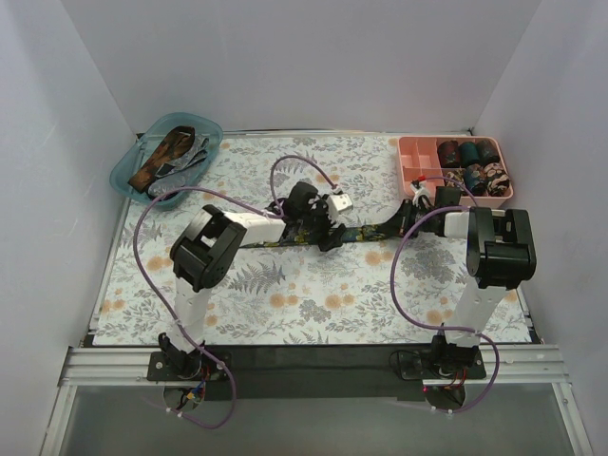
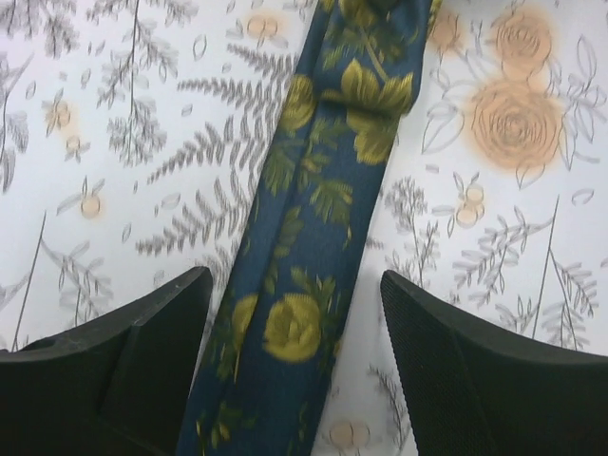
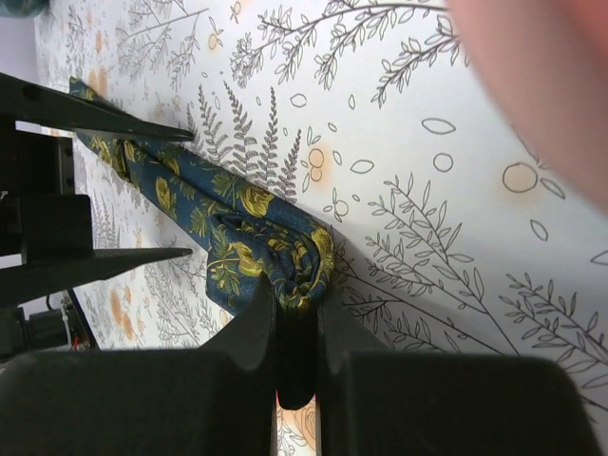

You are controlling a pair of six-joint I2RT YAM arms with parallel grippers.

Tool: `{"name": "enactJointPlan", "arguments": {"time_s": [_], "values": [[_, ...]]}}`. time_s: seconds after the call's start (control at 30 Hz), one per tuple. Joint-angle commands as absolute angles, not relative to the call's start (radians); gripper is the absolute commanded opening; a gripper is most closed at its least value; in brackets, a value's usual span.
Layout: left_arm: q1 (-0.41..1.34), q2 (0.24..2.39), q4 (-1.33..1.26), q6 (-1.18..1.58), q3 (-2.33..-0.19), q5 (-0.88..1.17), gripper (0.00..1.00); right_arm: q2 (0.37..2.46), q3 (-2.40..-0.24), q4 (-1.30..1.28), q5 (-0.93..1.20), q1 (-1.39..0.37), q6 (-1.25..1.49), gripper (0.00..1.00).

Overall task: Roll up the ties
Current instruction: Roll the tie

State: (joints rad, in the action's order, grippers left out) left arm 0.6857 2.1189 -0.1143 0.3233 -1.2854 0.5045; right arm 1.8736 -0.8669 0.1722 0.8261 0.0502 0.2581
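A navy tie with yellow flowers [image 1: 370,232] lies stretched across the middle of the floral mat. My left gripper [image 1: 331,231] is open and low over it. In the left wrist view the tie [image 2: 304,237] runs between the black fingers [image 2: 142,361] of this gripper [image 2: 296,318], nearer the left one, and I cannot tell whether they touch it. My right gripper [image 1: 411,215] is shut on the tie's partly rolled end. In the right wrist view this gripper [image 3: 296,306] pinches the small coil [image 3: 275,252], and the rest of the tie trails off to the upper left.
A teal bin [image 1: 133,161] at the back left holds unrolled ties, one of them brown-orange [image 1: 163,157]. A pink compartment tray [image 1: 418,157] at the back right holds several rolled ties and shows as a blur in the right wrist view [image 3: 541,76]. Purple cables [image 1: 142,228] loop around both arms. White walls enclose the mat.
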Motion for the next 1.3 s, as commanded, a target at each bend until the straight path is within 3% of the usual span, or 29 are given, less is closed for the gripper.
{"name": "enactJointPlan", "arguments": {"time_s": [0.0, 0.4, 0.67, 0.97, 1.13, 1.27], "values": [[0.683, 2.044, 0.061, 0.328, -1.175, 0.428, 0.66, 1.845, -0.854, 0.046, 0.747, 0.034, 0.219, 0.01], [0.706, 1.833, 0.195, 0.54, -0.965, 0.525, 0.62, 1.744, -1.012, -0.279, 0.433, 0.002, 0.055, 0.01], [0.707, 1.701, 0.218, 0.589, -0.916, 0.328, 0.69, 1.669, -1.072, -0.364, 0.218, -0.093, -0.043, 0.01], [0.706, 1.525, 0.301, 0.687, -0.858, 0.167, 0.68, 1.588, -1.104, -0.399, -0.069, -0.236, -0.155, 0.01], [0.707, 1.496, 0.327, 0.71, -0.815, 0.183, 0.58, 1.56, -1.124, -0.406, -0.185, -0.31, -0.221, 0.01], [0.707, 1.515, 0.339, 0.732, -0.792, 0.167, 0.39, 1.554, -1.123, -0.403, -0.291, -0.388, -0.274, 0.01]]}}
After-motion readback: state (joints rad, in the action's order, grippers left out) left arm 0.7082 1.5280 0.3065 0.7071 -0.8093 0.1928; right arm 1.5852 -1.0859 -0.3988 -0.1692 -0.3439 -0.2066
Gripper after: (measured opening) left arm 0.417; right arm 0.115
